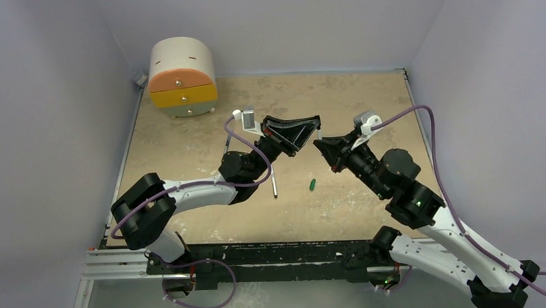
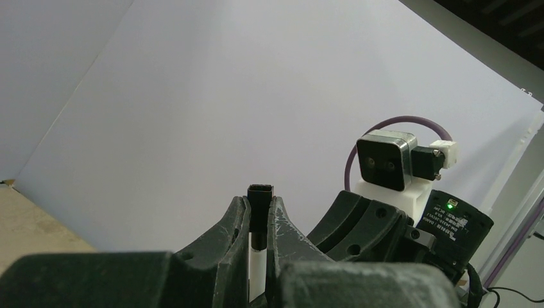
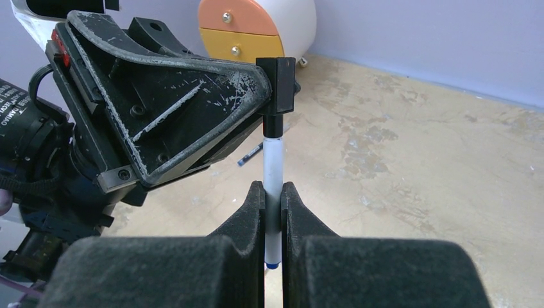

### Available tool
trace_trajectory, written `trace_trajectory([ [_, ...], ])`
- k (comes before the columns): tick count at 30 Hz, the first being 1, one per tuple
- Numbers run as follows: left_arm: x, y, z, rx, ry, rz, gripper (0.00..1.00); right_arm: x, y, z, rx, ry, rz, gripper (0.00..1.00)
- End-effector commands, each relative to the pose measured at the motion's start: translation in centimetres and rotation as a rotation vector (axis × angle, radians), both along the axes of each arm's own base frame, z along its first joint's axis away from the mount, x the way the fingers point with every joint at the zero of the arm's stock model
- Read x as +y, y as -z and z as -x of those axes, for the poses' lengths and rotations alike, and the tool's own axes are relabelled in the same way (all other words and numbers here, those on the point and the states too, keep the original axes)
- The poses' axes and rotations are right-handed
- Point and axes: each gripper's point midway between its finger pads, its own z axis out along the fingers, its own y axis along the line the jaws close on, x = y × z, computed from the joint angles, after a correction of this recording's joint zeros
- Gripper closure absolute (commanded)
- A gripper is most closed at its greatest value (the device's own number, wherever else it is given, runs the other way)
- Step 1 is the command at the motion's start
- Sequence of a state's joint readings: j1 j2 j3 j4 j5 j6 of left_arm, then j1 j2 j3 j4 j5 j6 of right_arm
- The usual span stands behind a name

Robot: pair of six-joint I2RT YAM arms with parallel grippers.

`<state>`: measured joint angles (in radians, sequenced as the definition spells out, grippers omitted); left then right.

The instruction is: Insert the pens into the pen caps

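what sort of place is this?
Probably a robot test cell: plain lilac walls box in a scuffed tabletop, the left arm and right arm mount on a metal rail at its near edge, and a drawer chest sits in the far corner.

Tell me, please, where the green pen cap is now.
In the top view the green pen cap lies on the table near its middle, just right of a loose pen.

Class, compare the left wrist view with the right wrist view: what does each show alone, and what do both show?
Left wrist only: the right arm's wrist camera. Right wrist only: the drawer unit, a loose pen on the table, the right gripper shut on the white pen. Both: the black cap at that pen's tip, pinched by the left gripper.
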<state>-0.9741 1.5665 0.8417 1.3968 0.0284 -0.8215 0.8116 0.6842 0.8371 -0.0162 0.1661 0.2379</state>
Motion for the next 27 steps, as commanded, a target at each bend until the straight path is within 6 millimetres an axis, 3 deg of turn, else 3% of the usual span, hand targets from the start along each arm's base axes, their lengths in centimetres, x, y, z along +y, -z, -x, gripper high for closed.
trace_trajectory([
  [1, -3.9, 3.7, 5.9, -0.056, 0.25, -0.164, 1.0, -0.7, -7.0, 0.4, -0.17, 0.01, -0.124, 1.0],
  [13, -5.0, 6.9, 7.2, -0.038, 0.263, -0.258, 1.0, -1.0, -8.0, -0.2, -0.199, 0.04, -0.086, 1.0],
  [18, -4.9, 8.5, 7.1, -0.016, 0.259, -0.279, 1.0, -2.0, -10.3, 0.1, -0.238, 0.067, -0.099, 1.0],
  [27, -5.5, 9.7, 7.8, 0.006, 0.298, -0.287, 1.0, -1.8, -10.4, -0.2, -0.242, 0.071, -0.091, 1.0],
])
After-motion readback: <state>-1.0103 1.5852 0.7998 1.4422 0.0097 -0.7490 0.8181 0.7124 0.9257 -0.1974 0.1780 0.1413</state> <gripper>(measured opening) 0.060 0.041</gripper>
